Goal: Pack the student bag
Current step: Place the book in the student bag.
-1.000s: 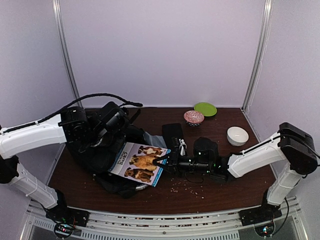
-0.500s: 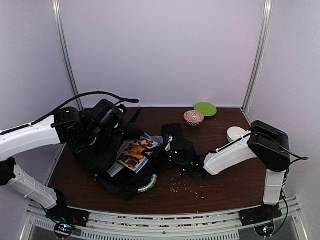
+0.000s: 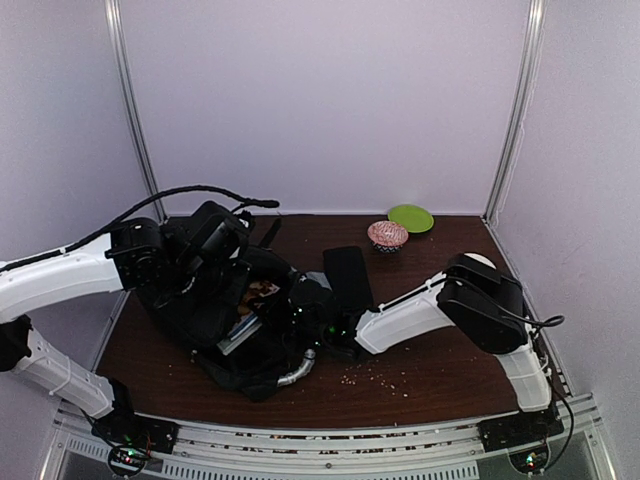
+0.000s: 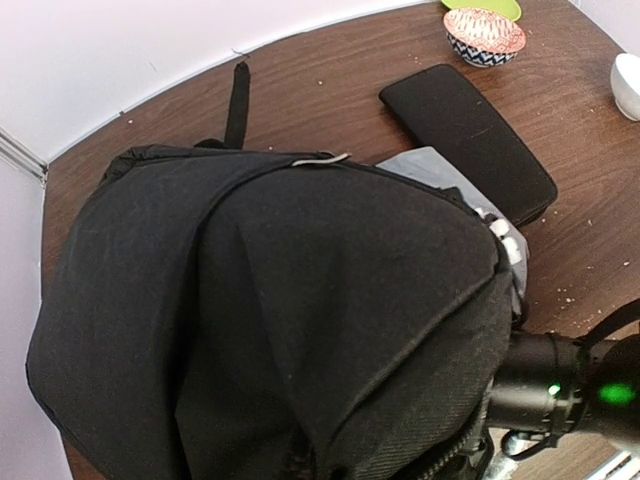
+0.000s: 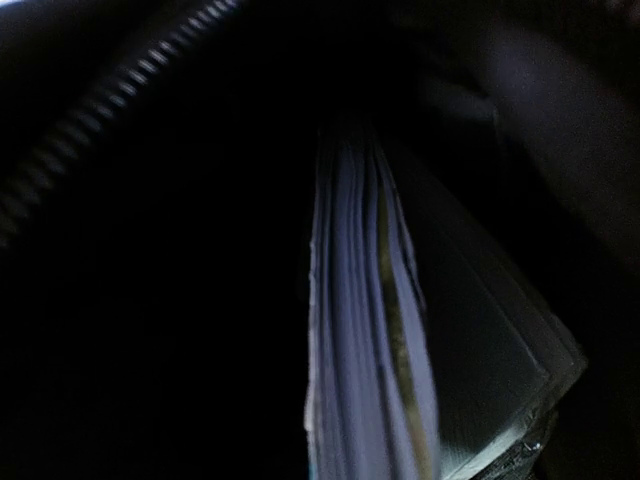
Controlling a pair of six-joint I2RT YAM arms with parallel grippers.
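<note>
The student bag (image 3: 215, 335), large, black and soft, lies at the left with its silvery-grey handle (image 3: 296, 370) at the near end. My left gripper (image 3: 205, 272) sits at the bag's top, shut on its fabric and holding the opening up; in the left wrist view the black bag (image 4: 270, 300) covers the jaws. My right gripper (image 3: 292, 300) reaches into the opening, shut on a magazine (image 3: 256, 303) with dog pictures. Only a corner of the magazine shows from above. The right wrist view is dark inside the bag, with the magazine's page edges (image 5: 360, 350) and a zipper (image 5: 100, 110) in sight.
A flat black case (image 3: 348, 275) lies right of the bag, with a grey pouch (image 4: 430, 170) beside it. A pink patterned bowl (image 3: 387, 234) and a green plate (image 3: 411, 217) stand at the back. Crumbs (image 3: 375, 375) dot the table near the front.
My right gripper has pushed the magazine leftward, from lying on top of the bag to mostly inside its opening. The left gripper has kept its hold on the bag.
</note>
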